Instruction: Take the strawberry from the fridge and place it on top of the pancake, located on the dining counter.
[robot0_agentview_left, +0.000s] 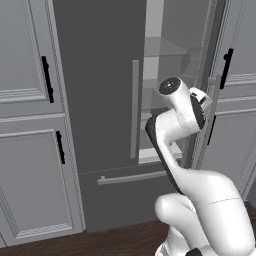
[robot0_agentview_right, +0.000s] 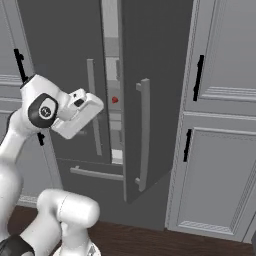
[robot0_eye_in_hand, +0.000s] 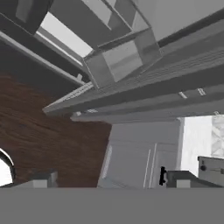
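- You're early in the job — the fridge (robot0_agentview_right: 150, 75) has its right door (robot0_agentview_right: 155, 100) swung partly out, and that opening step looks done or nearly so.
- The left door (robot0_agentview_left: 95, 85) is shut, its long silver handle (robot0_agentview_left: 134, 107) upright.
- The strawberry (robot0_agentview_right: 115, 100) sits inside, a small red lump seen through the gap between the two doors in the right base view. It rests at about mid-height; which shelf it sits on you can't make out.
- Through the same gap from the left base view you can see light grey interior and glass shelves (robot0_agentview_left: 162, 47), with nothing else readable on them.
- The hand view looks along the open door's inner side, where the door bins (robot0_eye_in_hand: 122, 59) look empty as far as you can tell.
- The gripper (robot0_eye_in_hand: 111, 179) has its two grey tips standing wide apart at the bottom of the hand view, with nothing between them — it holds nothing.
- Still ahead of you, by my reading: widen the gap if the arm needs room, reach in, take the strawberry, drive to the dining counter and set it on the pancake.
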